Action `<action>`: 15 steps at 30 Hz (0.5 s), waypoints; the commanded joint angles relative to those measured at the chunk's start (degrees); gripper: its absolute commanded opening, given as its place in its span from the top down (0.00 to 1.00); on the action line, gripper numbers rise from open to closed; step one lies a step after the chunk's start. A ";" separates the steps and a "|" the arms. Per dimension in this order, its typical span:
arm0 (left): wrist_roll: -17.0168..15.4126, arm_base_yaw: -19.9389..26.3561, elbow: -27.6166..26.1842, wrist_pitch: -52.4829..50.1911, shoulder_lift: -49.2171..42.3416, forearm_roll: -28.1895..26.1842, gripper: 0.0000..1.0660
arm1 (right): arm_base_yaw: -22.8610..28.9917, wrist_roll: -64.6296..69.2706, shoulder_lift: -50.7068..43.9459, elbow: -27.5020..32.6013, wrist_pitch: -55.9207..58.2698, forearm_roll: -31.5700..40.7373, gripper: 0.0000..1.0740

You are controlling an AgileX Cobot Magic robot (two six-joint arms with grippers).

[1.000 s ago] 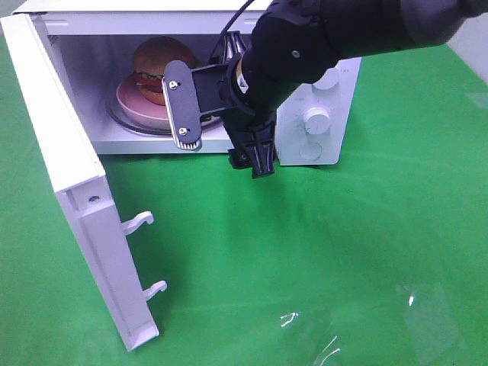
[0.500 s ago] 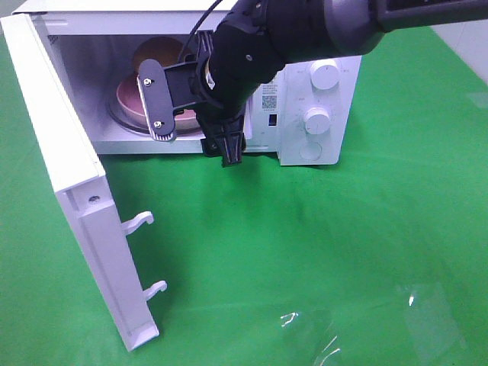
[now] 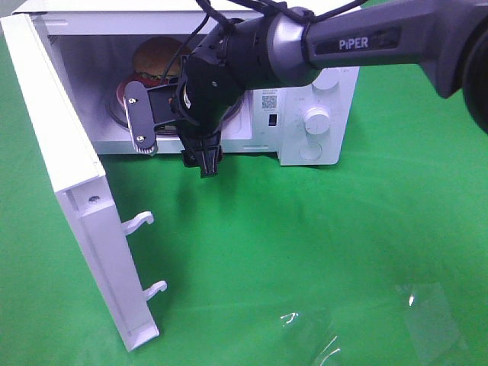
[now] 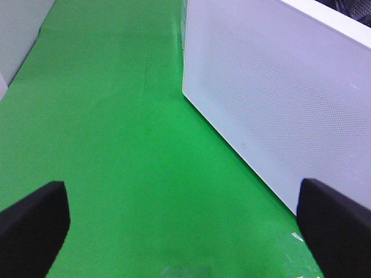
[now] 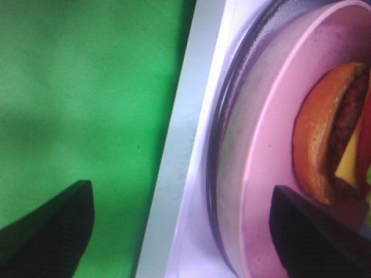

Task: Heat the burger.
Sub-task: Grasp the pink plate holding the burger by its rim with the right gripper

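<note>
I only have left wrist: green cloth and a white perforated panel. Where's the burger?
Observer: The burger sits on a pink plate inside the microwave, on its glass turntable.
Operator: Door state?
Observer: The microwave door is swung wide open; that perforated panel is probably its outer face.
Operator: Where's the right gripper?
Observer: The right gripper is at the front of the microwave opening, jaws apart, holding nothing; one finger is over the cloth, the other over the plate.
</note>
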 commanded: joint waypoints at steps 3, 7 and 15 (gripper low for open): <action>-0.06 0.17 0.23 -0.34 -1.03 -0.40 0.06 | -0.86 -0.40 3.32 -4.01 -1.09 2.12 0.27; -0.06 0.17 0.23 -0.34 -1.03 -0.40 0.06 | -1.26 -0.57 4.53 -5.39 -1.26 2.81 0.28; -0.11 0.17 0.23 -0.34 -1.03 -0.40 0.06 | -2.81 -0.63 5.90 -6.36 -2.86 2.92 0.29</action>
